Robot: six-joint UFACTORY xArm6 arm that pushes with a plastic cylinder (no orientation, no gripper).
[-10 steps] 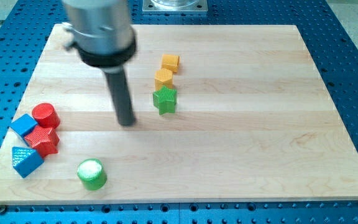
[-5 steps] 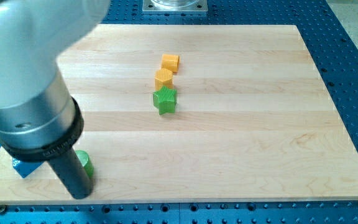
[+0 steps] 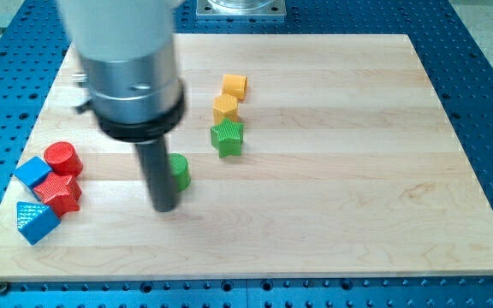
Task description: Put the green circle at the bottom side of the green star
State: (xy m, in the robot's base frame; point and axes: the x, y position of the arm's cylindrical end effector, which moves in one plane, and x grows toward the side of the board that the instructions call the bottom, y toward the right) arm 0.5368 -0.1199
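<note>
The arm had no claw, so no open or closed state could be told; it ended in a dark rod, and my tip (image 3: 165,207) stood on the wooden board (image 3: 332,214), touching the left side of the green circle (image 3: 179,171), which the rod partly hid. The green star (image 3: 227,138) was to the right and farther, near but apart. Behind the star stood two orange blocks (image 3: 226,109) (image 3: 234,85). At the left edge lay a red cylinder (image 3: 62,159), a red star (image 3: 58,193) and two blue blocks (image 3: 32,173) (image 3: 36,222).
</note>
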